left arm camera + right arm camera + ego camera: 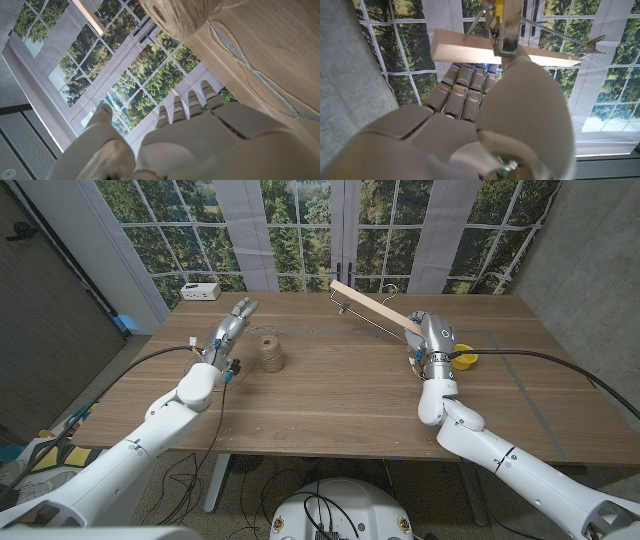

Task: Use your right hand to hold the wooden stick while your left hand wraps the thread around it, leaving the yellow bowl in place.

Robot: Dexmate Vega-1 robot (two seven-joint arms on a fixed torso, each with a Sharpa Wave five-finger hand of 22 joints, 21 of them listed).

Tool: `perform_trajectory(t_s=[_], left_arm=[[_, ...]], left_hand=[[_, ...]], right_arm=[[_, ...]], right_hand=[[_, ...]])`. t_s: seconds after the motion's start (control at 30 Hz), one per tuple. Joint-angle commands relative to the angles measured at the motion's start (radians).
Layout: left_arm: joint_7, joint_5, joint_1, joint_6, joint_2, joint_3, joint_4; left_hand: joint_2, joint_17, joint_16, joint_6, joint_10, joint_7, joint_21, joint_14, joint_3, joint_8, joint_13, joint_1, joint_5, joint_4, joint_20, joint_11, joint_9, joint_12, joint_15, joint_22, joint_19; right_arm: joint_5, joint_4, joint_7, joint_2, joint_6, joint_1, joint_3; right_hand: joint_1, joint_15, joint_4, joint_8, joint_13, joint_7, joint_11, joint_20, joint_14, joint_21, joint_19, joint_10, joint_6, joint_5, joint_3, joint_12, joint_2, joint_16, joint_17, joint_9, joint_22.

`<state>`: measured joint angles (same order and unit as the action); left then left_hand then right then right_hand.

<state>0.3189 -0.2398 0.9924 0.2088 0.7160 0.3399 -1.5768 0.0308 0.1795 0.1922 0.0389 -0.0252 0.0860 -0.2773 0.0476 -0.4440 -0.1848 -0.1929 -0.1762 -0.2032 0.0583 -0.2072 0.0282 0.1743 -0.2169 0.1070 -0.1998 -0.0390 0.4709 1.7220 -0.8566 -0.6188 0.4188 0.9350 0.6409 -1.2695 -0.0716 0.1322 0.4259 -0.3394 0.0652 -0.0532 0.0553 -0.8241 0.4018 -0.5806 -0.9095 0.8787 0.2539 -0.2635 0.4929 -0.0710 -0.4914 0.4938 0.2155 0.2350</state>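
Note:
My right hand grips the low end of the pale wooden stick, which slants up and back toward the window above the table. In the right wrist view, my fingers curl around the stick, and thin metal wire with clips hangs by it. The yellow bowl sits on the table just to the right of that hand. A spool of tan thread stands left of centre, with loose thread trailing over the wood beside the spool. My left hand is open just left of the spool, fingers stretched out, holding nothing.
A small white box sits at the table's back left corner. The wooden table stretches wide between my two hands. Windows with curtains stand behind the far edge.

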Motion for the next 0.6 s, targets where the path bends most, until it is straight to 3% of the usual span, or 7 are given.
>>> perform_trajectory(t_s=[0.03,0.23,0.33,0.5,0.6], left_arm=[[0.189,0.157,0.112,-0.167,0.038,-0.038,-0.158],[0.234,0.196,0.142,-0.210,0.038,-0.046,-0.179],[0.242,0.205,0.147,-0.228,0.035,-0.045,-0.183],[0.236,0.200,0.153,-0.266,0.033,-0.043,-0.191],[0.242,0.214,0.151,-0.284,0.033,-0.035,-0.188]], left_hand=[[0.028,0.003,0.004,0.006,-0.006,0.001,0.002,0.008,0.004,-0.007,-0.005,-0.016,-0.004,0.023,-0.005,-0.005,0.005,-0.006,-0.005,-0.003,0.000],[0.063,0.004,0.013,-0.002,-0.029,-0.010,-0.010,0.046,0.008,-0.015,-0.007,-0.077,-0.013,0.070,0.002,0.002,0.007,-0.014,-0.025,-0.005,-0.039],[0.071,0.004,0.022,-0.017,-0.051,-0.023,-0.035,0.097,0.000,-0.020,-0.010,-0.156,-0.019,0.104,0.029,0.002,0.008,-0.019,-0.066,-0.005,-0.113],[0.082,0.003,0.026,-0.032,-0.069,-0.034,-0.045,0.127,-0.001,-0.024,-0.011,-0.201,-0.022,0.114,0.031,-0.014,0.008,-0.023,-0.084,-0.004,-0.148],[0.087,0.004,0.026,-0.026,-0.075,-0.040,-0.042,0.136,-0.002,-0.021,-0.012,-0.225,-0.025,0.117,0.012,-0.019,0.009,-0.024,-0.084,-0.004,-0.144]], right_arm=[[0.050,0.023,-0.050,0.008,-0.038,0.042,-0.021],[0.067,0.032,-0.058,0.008,-0.055,0.055,-0.025],[0.074,0.035,-0.059,0.008,-0.060,0.059,-0.028],[0.085,0.039,-0.055,0.011,-0.062,0.064,-0.030],[0.090,0.042,-0.055,0.012,-0.062,0.068,-0.032]], right_hand=[[-0.092,-0.165,-0.005,0.007,-0.124,-0.118,0.119,0.045,-0.032,0.008,-0.001,-0.117,0.117,0.007,0.002,0.139,-0.097,0.008,0.004,0.174,0.002],[-0.092,-0.164,-0.007,0.009,-0.132,-0.116,0.120,0.046,-0.035,0.015,0.001,-0.115,0.117,0.010,0.006,0.144,-0.096,0.015,0.006,0.177,0.003],[-0.094,-0.165,-0.007,0.009,-0.131,-0.119,0.119,0.046,-0.037,0.019,0.002,-0.115,0.117,0.011,0.008,0.144,-0.095,0.017,0.009,0.177,0.003],[-0.097,-0.166,-0.006,0.010,-0.131,-0.120,0.119,0.047,-0.040,0.024,0.004,-0.116,0.119,0.013,0.010,0.145,-0.095,0.021,0.012,0.177,0.004],[-0.098,-0.166,-0.008,0.010,-0.132,-0.119,0.127,0.047,-0.042,0.030,0.005,-0.115,0.118,0.015,0.013,0.145,-0.095,0.026,0.015,0.177,0.004]])
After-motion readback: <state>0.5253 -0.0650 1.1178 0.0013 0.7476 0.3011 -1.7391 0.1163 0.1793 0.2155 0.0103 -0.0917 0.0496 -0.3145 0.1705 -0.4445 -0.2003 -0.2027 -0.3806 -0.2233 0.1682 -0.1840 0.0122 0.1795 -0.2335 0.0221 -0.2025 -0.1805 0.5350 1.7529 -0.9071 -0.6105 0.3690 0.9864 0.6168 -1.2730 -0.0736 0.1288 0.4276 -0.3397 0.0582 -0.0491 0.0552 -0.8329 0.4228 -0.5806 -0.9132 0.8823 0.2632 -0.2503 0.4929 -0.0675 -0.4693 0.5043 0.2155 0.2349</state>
